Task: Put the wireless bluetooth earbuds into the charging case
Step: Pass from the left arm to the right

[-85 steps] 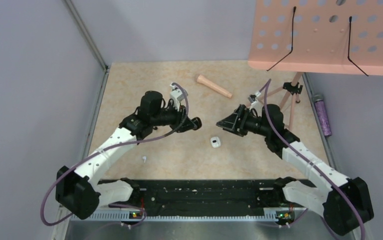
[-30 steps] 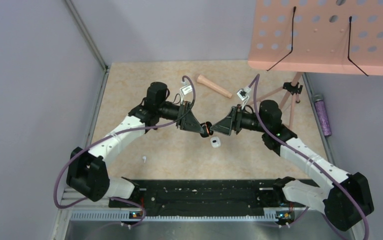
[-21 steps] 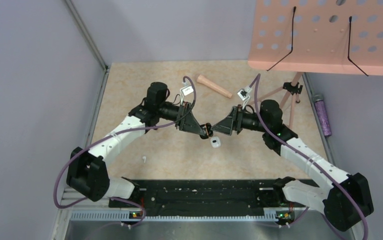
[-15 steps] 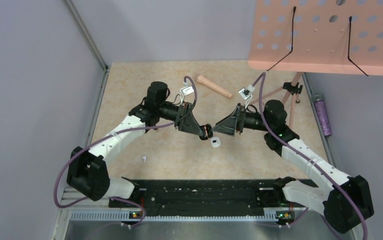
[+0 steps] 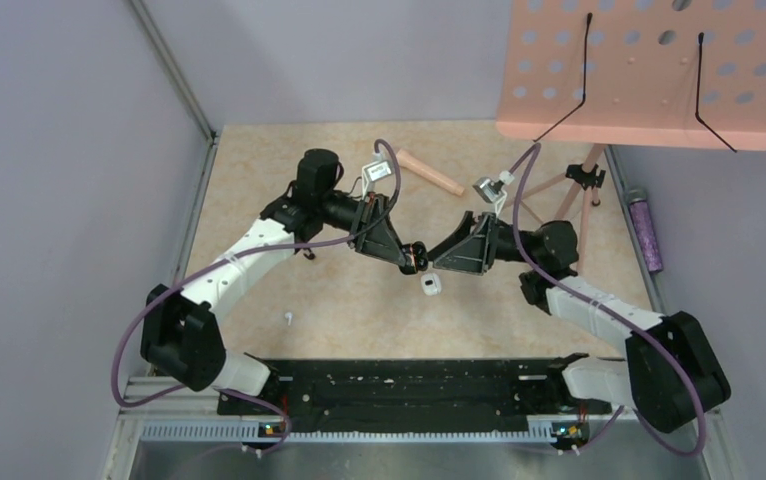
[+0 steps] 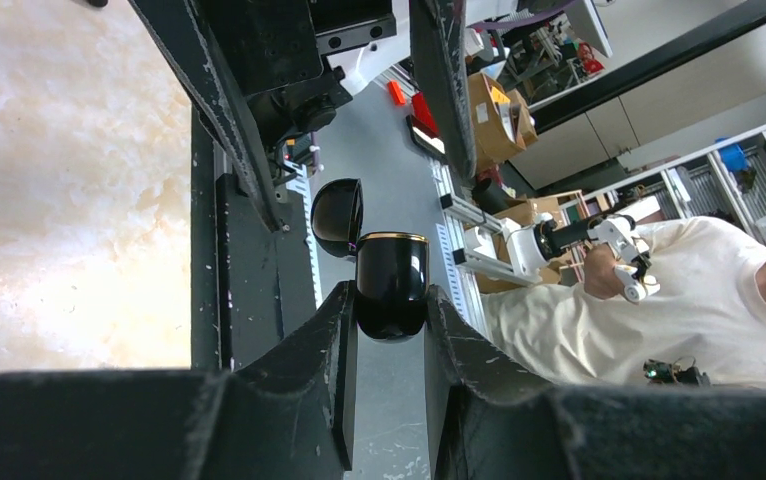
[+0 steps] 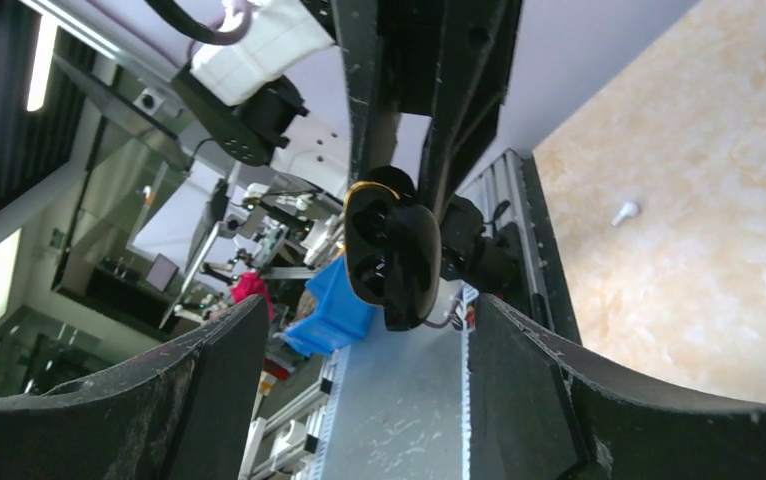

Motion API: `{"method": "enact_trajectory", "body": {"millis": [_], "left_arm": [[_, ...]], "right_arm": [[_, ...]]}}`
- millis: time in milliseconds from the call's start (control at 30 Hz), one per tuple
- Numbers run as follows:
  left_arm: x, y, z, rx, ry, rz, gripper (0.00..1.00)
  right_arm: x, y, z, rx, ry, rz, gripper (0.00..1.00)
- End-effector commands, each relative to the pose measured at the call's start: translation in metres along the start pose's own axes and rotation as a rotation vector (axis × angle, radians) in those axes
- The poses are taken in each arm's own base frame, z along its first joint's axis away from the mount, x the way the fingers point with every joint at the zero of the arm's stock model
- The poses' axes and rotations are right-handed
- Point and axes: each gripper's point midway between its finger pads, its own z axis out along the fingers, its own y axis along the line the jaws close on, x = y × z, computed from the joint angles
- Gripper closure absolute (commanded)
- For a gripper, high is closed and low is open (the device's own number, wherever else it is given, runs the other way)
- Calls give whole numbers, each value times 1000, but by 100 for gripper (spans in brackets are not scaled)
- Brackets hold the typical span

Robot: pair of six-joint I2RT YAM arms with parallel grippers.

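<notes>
The charging case (image 6: 391,285) is a small glossy black shell with a thin gold rim, its rounded lid swung open on one side. The left gripper (image 6: 389,310) holds it in the air above the middle of the table (image 5: 259,180), its 2 fingers pressed against opposite sides of the body. The right wrist view looks into the open face, where 2 dark wells sit side by side in the black insert.

The right gripper (image 5: 437,263) points at the case from the right, tip to tip with the left gripper. Its fingers are spread wide and grip nothing, and the case shows in the gap between them, apart from both.

1 earbud (image 5: 288,318) lies on the table near the left arm's base side, well apart from the case. It is a tiny white piece with a short stem. A slightly larger white object (image 5: 431,286) lies on the table just below the 2 grippers, too small to make out.

Far right stands a pink perforated stand (image 5: 649,70), with a peach cylinder (image 5: 429,172) lying on the far side of the table
</notes>
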Motion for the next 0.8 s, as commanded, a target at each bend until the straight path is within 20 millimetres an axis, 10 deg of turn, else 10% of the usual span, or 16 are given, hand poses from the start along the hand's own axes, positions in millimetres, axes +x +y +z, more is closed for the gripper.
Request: {"method": "enact_trajectory", "body": {"millis": [0, 767], "left_arm": [[-6, -16, -1, 62, 26, 80, 100], [-10, -37, -1, 61, 22, 118, 100]], "right_arm": [[-5, 37, -4, -171, -23, -73, 26], [-7, 47, 14, -281, -3, -57, 32]]}}
